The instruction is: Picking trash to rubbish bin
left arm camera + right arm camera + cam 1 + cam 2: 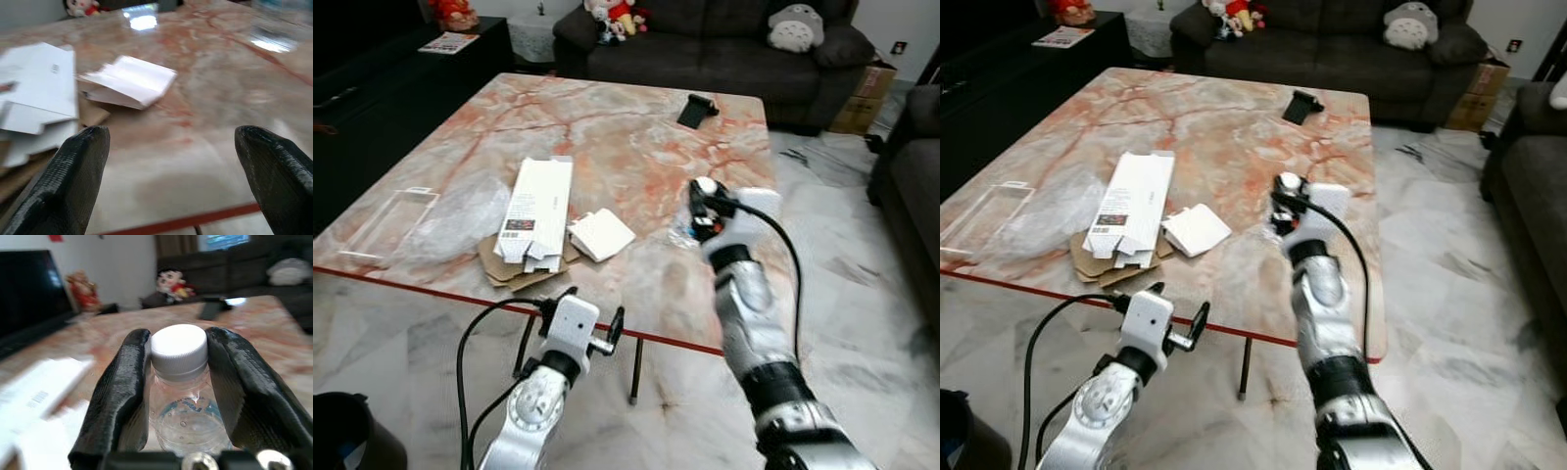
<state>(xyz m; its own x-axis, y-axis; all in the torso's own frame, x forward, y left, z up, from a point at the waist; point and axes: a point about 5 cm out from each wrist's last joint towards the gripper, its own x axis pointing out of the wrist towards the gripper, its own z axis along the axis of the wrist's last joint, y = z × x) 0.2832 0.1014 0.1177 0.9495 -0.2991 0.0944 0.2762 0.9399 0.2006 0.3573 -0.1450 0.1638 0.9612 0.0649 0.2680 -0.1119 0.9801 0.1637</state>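
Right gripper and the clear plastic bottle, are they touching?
Touching. In the right wrist view, both fingers of the right gripper press against the bottle just below its white cap.

The left end effector (pixel 171 181) hovers with fingers (pixel 73 181) spread wide over the tabletop (pixel 205 112) by its red edge. Beyond lie folded white paper (pixel 129 85), flattened box (pixel 36 98) and cardboard (pixel 93 115).

One clear plastic bottle (pixel 182 401) with white cap, one long white flattened carton (pixel 538 208), one small folded white box (pixel 602 235), one brown cardboard piece (pixel 504 266), one clear plastic tray (pixel 389 223), one black item (pixel 697 110), two sofas, one desk (pixel 617 137)
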